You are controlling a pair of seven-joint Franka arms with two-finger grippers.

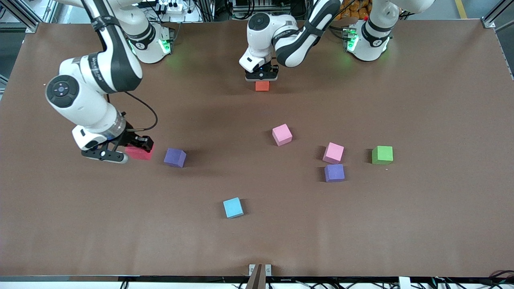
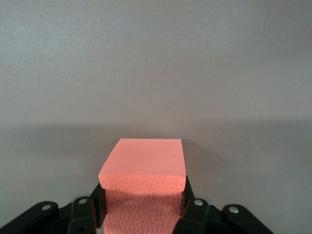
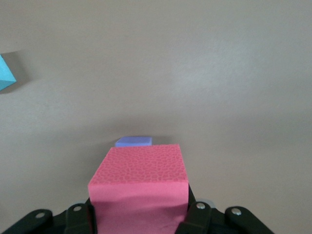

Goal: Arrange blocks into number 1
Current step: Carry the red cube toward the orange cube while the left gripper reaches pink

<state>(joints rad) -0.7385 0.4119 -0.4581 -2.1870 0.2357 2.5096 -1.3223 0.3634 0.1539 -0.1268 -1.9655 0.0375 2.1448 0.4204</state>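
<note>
My left gripper (image 1: 262,79) is shut on the orange block (image 1: 262,86), low over the table toward the robots' bases; its fingers (image 2: 189,199) dent the foam of that orange block (image 2: 144,161). My right gripper (image 1: 132,151) is shut on the red block (image 1: 141,154) at the right arm's end of the table, and this red block (image 3: 139,183) fills the space between its jaws. A purple block (image 1: 175,157) lies just beside it, its top edge showing as a purple block (image 3: 134,141). Two pink blocks (image 1: 282,134) (image 1: 333,153) and a second purple block (image 1: 334,173) lie mid-table.
A green cube (image 1: 382,155) sits beside the pink and purple pair, toward the left arm's end. A light blue cube (image 1: 233,207) lies nearest the front camera, and a corner of that light blue cube (image 3: 6,73) shows in the right wrist view.
</note>
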